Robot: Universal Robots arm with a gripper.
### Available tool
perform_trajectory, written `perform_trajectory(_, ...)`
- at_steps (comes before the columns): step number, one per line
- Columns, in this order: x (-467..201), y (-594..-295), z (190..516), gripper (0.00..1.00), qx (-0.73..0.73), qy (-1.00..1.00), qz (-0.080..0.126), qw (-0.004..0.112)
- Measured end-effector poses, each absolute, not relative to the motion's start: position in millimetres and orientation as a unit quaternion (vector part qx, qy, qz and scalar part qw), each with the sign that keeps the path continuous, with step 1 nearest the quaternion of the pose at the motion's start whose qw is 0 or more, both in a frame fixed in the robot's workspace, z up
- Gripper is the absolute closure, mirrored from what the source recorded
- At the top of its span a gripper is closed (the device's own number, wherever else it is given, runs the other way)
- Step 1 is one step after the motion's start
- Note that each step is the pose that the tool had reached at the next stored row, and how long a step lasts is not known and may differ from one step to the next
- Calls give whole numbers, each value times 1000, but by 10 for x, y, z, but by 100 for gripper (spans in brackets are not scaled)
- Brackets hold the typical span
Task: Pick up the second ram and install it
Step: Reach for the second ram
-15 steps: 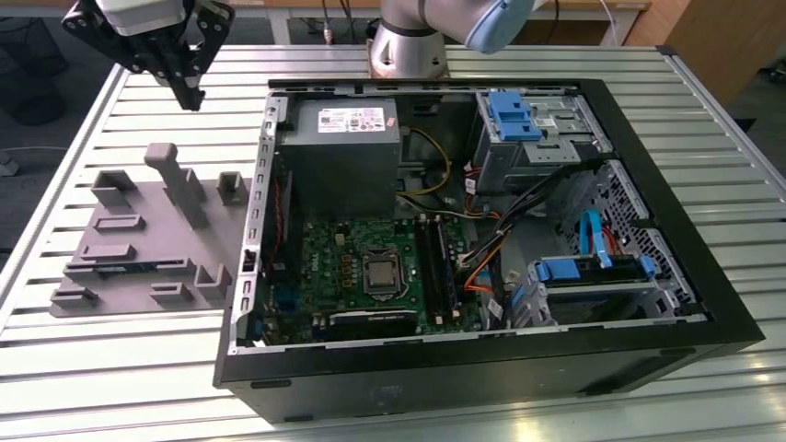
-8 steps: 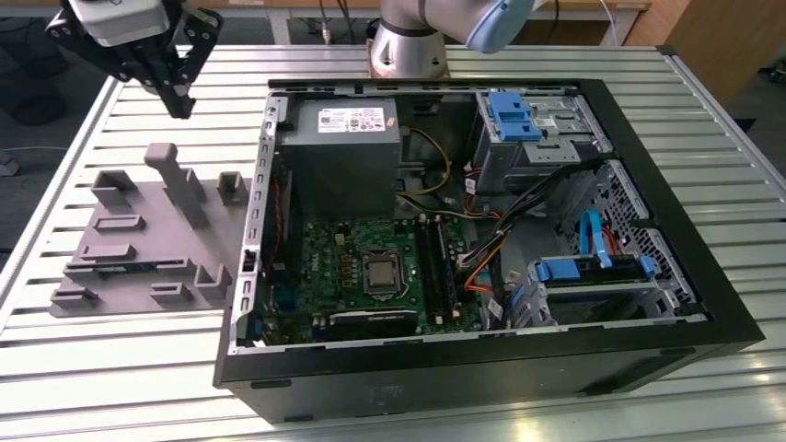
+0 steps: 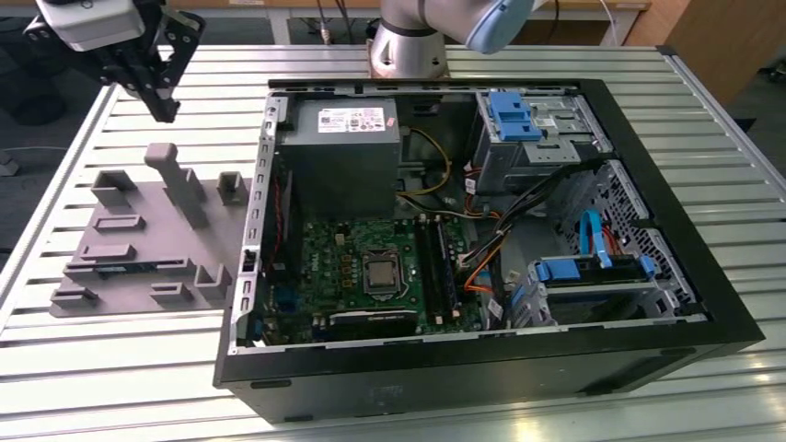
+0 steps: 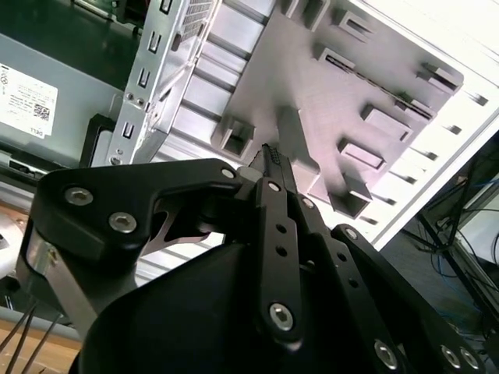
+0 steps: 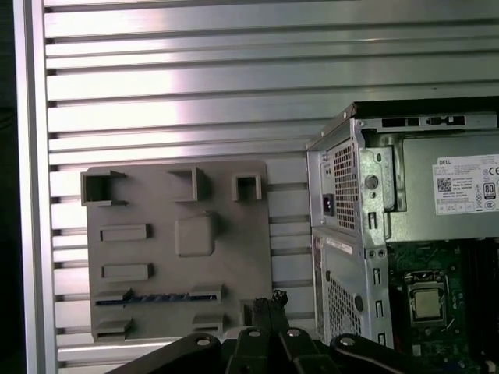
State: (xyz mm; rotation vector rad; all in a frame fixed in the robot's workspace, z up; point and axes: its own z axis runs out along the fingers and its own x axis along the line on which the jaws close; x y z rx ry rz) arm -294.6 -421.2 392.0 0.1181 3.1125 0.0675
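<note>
The second ram [image 5: 156, 298] is a thin dark stick lying on edge between two small holders on the grey fixture plate [image 5: 234, 210]; in the exterior view it [image 3: 132, 268] sits near the plate's front. My gripper [image 3: 164, 112] hangs high above the table behind the plate's far end, well away from the ram. Its black fingers meet at the tips in both wrist views [image 4: 270, 156] [image 5: 270, 299], shut with nothing between them. The motherboard's long black ram slots [image 3: 433, 262] lie inside the open computer case [image 3: 687, 221].
The fixture plate carries several raised grey blocks, one a tall post [image 3: 180, 182]. The case's metal wall [image 3: 256, 212] stands right beside the plate. Inside are a grey power supply [image 3: 338, 157], the CPU socket [image 3: 379, 272], cables and blue drive bays [image 3: 590, 272]. The slatted table [image 3: 50, 166] spreads around.
</note>
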Motion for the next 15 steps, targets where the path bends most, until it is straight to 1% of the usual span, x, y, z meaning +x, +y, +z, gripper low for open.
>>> perform_trajectory(15, -3065, -4227, 3920, 89, 38, 999, 22, 13)
